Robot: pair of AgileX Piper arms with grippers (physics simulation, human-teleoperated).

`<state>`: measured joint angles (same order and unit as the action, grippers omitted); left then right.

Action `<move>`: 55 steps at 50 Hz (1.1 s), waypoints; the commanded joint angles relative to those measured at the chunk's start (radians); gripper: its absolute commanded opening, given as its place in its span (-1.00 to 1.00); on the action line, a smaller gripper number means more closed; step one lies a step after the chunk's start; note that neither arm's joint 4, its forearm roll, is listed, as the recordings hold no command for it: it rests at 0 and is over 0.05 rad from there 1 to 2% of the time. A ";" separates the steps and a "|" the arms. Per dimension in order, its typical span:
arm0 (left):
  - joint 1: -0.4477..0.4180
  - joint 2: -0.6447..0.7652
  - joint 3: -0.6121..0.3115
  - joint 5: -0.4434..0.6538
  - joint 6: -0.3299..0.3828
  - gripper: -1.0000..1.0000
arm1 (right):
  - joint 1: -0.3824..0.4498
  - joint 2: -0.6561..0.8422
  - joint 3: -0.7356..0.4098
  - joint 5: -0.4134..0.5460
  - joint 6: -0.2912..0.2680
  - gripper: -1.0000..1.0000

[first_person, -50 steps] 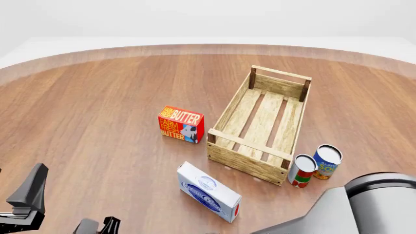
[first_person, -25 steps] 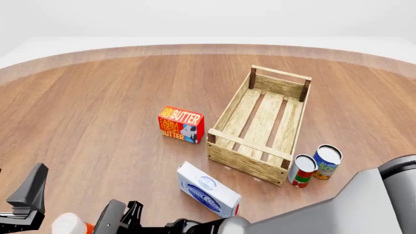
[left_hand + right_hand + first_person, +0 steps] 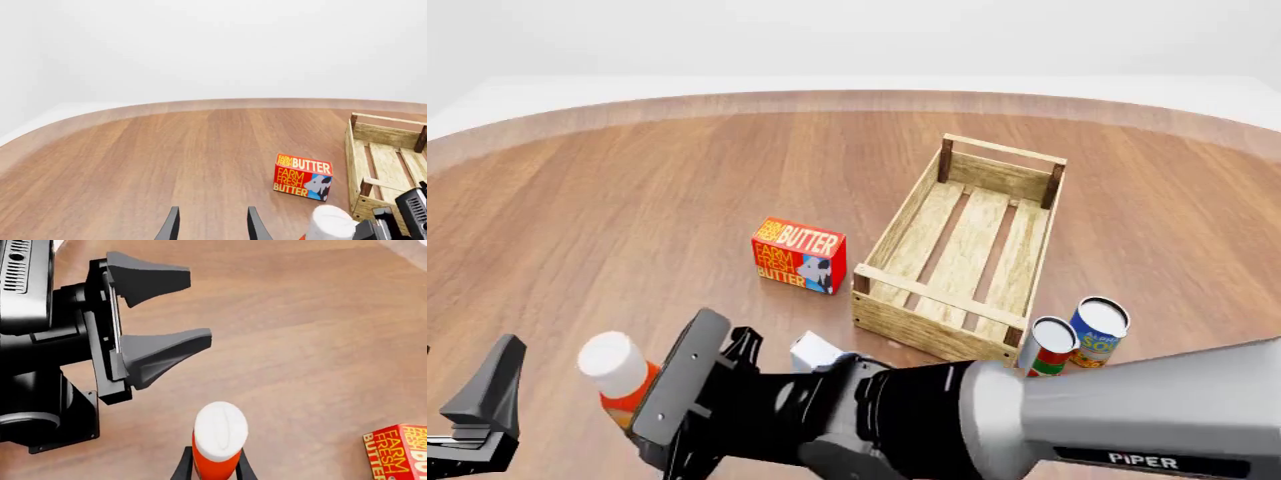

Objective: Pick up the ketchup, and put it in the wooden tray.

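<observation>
The ketchup (image 3: 627, 392), an orange-red bottle with a white cap, is held in my right gripper (image 3: 665, 400) at the front left, above the table. In the right wrist view the fingers are shut on the sides of the bottle (image 3: 217, 452). Its cap also shows in the left wrist view (image 3: 331, 224). The wooden tray (image 3: 941, 335) lies right of centre and is empty; it also shows in the left wrist view (image 3: 383, 135). My left gripper (image 3: 481, 410) is open and empty at the front left edge, close beside the bottle; it also shows in its own view (image 3: 212, 230).
An orange butter box (image 3: 801, 255) stands left of the tray. A white box (image 3: 814, 352) is partly hidden behind my right arm. Two cans (image 3: 1048, 345) (image 3: 1098, 330) stand by the tray's near right corner. My right arm crosses the front of the table.
My right arm has come up from the lower edge, carrying the ketchup higher and a little to the right into full view. The left gripper has not moved.
</observation>
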<state>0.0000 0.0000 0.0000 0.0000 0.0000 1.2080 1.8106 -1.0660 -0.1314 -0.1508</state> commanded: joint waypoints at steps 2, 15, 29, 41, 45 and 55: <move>0.000 0.000 0.000 0.000 0.000 1.00 | -0.094 -0.086 -0.036 0.086 -0.034 -1.00; 0.000 0.000 0.000 0.000 0.000 1.00 | -0.291 -0.195 -0.016 0.099 -0.090 -1.00; 0.000 0.000 0.000 0.000 0.000 1.00 | -0.492 -0.317 0.036 0.132 -0.117 -1.00; 0.000 0.000 0.000 0.000 0.000 1.00 | -0.583 -0.350 0.053 0.153 -0.131 -1.00; 0.000 0.000 0.000 0.000 0.000 1.00 | -0.634 -0.360 0.075 0.148 -0.135 -1.00; 0.000 0.000 0.000 0.000 0.000 1.00 | -0.740 -0.355 0.128 0.116 -0.129 -1.00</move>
<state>0.0000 0.0000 0.0000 0.0000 0.0000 0.5674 1.4669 -0.9762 0.0047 -0.2958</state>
